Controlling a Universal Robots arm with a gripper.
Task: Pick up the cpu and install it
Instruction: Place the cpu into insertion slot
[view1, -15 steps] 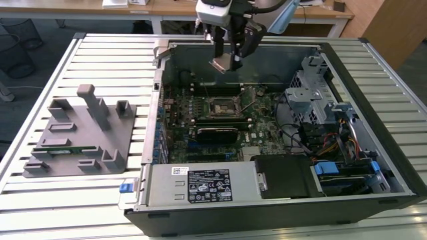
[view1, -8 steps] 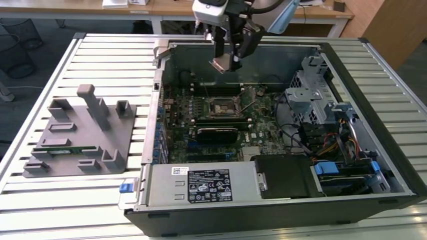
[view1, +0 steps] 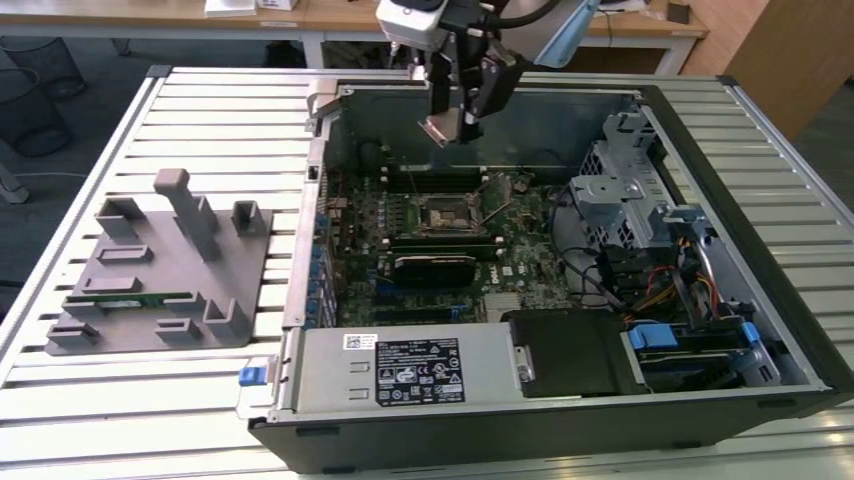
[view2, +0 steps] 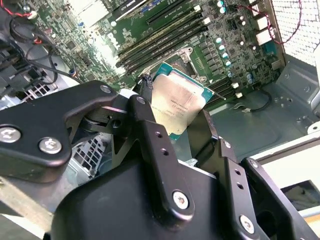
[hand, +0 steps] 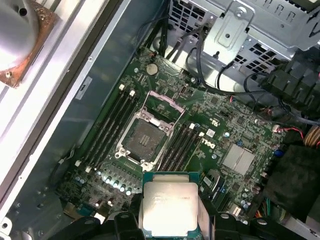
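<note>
- Wooden desks stand behind a slatted metal table. On the table an open computer case lies on its side with its motherboard facing up.
- Exterior view: the gripper hangs above the far part of the case with the cpu clamped at its tip. The chip is in the air, clear of the board. It is tilted, with one flat face turned towards the exterior view's left and a lower edge pointing down into the case. The socket sits on the board nearer the camera than the chip.
- At the exterior view's left, well apart from the case, a grey fixture block rests on the slats. A green memory stick lies in it.
- Second wrist view: the two black fingers are closed against opposite edges of the chip. They stand only as far apart as the chip is wide. Its silver top plate faces this camera. The chip is slightly oblong, so one pair of sides is a little longer. It sits like a diamond, with one corner aimed at the memory slots.
- First wrist view: the chip's silver plate and thin green rim show between the finger ends, held over the motherboard. The socket's dark middle lies uncovered between rows of memory slots, apart from the chip.
</note>
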